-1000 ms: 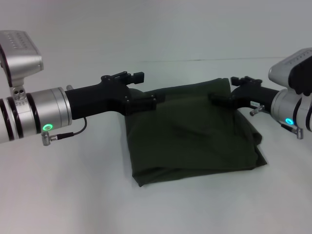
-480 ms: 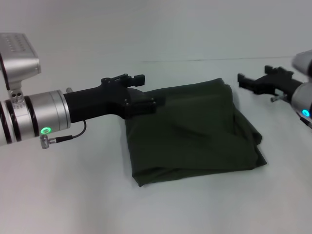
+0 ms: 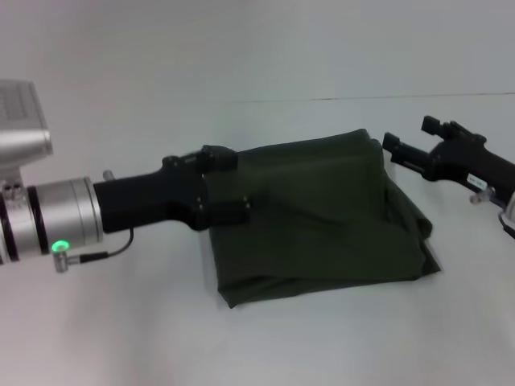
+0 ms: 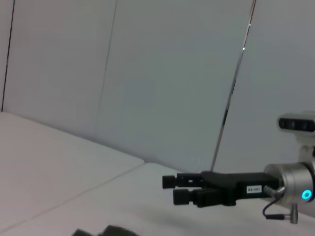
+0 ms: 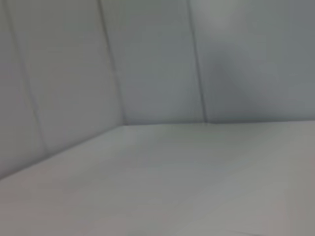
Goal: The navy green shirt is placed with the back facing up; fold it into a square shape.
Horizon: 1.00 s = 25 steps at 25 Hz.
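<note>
- The dark olive-green knit shirt (image 3: 322, 213) lies folded into a rough square on the white table (image 3: 121, 322), at centre — its near edge shows stacked layers.
- The black left gripper (image 3: 229, 189) reaches over the shirt's left edge, its tip against the fabric; its fingers are open.
- The black right gripper (image 3: 394, 150) hangs just beside the shirt's far right corner, apart from the cloth — fingers parted, grasping nothing, as the left wrist view (image 4: 174, 189) confirms.
</note>
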Available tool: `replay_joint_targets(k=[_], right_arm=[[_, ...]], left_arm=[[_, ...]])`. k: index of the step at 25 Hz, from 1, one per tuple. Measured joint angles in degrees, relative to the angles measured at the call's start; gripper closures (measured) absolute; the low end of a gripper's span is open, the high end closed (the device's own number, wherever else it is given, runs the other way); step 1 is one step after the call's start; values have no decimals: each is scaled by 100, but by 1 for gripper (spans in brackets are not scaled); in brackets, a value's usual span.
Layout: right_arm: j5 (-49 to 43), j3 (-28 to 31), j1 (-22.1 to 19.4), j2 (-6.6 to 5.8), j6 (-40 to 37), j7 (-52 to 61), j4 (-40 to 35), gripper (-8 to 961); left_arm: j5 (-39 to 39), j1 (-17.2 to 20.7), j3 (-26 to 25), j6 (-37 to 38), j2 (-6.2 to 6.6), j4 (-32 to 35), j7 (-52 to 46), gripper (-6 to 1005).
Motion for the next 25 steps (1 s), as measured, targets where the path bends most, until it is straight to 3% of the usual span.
replay_joint_targets(k=[7, 9, 11, 17, 25], right_arm=[[-126, -29, -180, -16, -269, -73, -2, 36], [-238, -31, -197, -37, -419, -184, -4, 36], [-332, -31, -234, -80, -653, -289, -14, 36], [-763, -7, -370, -367, -1671, -221, -149, 37], [-956, 11, -419, -698, -1947, -109, -275, 36]], left_arm=[[409, -108, 19, -571, 15, -221, -1042, 117], [702, -269, 17, -655, 100, -217, -2312, 117], [860, -361, 0, -665, 160, -211, -2854, 117], [1621, -979, -1, -835, 448, -534, -5235, 116], [2555, -1560, 5, -1496, 568, -1055, -6850, 123]])
